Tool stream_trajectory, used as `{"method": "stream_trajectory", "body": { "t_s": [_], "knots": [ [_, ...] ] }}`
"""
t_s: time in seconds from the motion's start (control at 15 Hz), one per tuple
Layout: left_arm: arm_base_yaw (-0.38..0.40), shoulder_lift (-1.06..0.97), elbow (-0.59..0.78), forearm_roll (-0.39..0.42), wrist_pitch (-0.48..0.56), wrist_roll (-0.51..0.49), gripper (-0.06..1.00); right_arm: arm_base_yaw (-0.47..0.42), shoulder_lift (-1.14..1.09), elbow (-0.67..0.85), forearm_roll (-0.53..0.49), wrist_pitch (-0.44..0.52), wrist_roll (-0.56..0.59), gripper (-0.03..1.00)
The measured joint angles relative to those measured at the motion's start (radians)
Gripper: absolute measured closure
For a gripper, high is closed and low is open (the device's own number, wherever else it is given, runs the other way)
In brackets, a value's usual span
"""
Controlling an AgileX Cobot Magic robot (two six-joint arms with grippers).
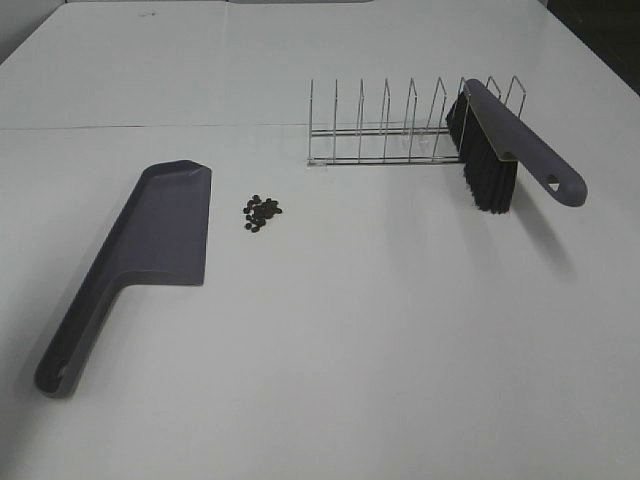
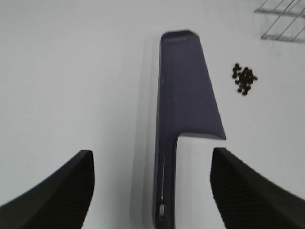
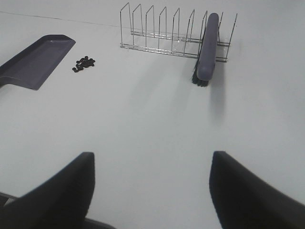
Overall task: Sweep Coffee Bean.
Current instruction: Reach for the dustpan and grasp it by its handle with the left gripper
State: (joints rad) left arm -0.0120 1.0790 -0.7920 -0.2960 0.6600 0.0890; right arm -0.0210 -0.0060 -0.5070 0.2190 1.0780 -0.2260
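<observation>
A cluster of small dark coffee beans [image 1: 262,211] lies on the white table just right of a purple-grey dustpan [image 1: 150,240]. A purple brush [image 1: 505,145] with black bristles stands in a wire rack [image 1: 400,130] at the back right. My left gripper [image 2: 152,191] is open and empty, hovering above the dustpan's handle [image 2: 164,191], with the coffee beans [image 2: 244,78] ahead. My right gripper [image 3: 150,191] is open and empty, well short of the brush [image 3: 207,47], coffee beans [image 3: 84,64] and dustpan [image 3: 33,62]. Neither gripper shows in the exterior view.
The wire rack [image 3: 171,33] has several upright dividers and holds only the brush at its right end. A table seam [image 1: 150,127] runs across behind the dustpan. A dark area [image 1: 610,40] lies past the table's far right edge.
</observation>
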Motion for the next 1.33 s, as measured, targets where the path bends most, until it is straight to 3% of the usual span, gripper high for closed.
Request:
{"method": "stream_trajectory", "body": {
  "t_s": [0.2,0.4,0.6,0.8,1.33],
  "knots": [
    [-0.01,0.32,-0.174,-0.011,0.166,0.0,0.31,0.0,0.0,0.0,0.0,0.0,0.0,0.4],
    [-0.08,0.552,-0.295,-0.01,0.217,-0.014,0.31,0.0,0.0,0.0,0.0,0.0,0.0,0.4],
    [-0.169,0.703,-0.361,0.09,0.226,-0.099,0.25,0.0,0.0,0.0,0.001,0.0,0.0,0.4],
    [-0.194,0.806,-0.366,0.19,0.242,-0.206,0.22,0.0,0.0,0.0,0.001,0.0,0.0,0.4],
    [-0.239,0.892,-0.366,0.189,0.153,-0.217,0.21,0.0,0.0,0.0,0.001,0.0,0.0,0.4]
  ]
}}
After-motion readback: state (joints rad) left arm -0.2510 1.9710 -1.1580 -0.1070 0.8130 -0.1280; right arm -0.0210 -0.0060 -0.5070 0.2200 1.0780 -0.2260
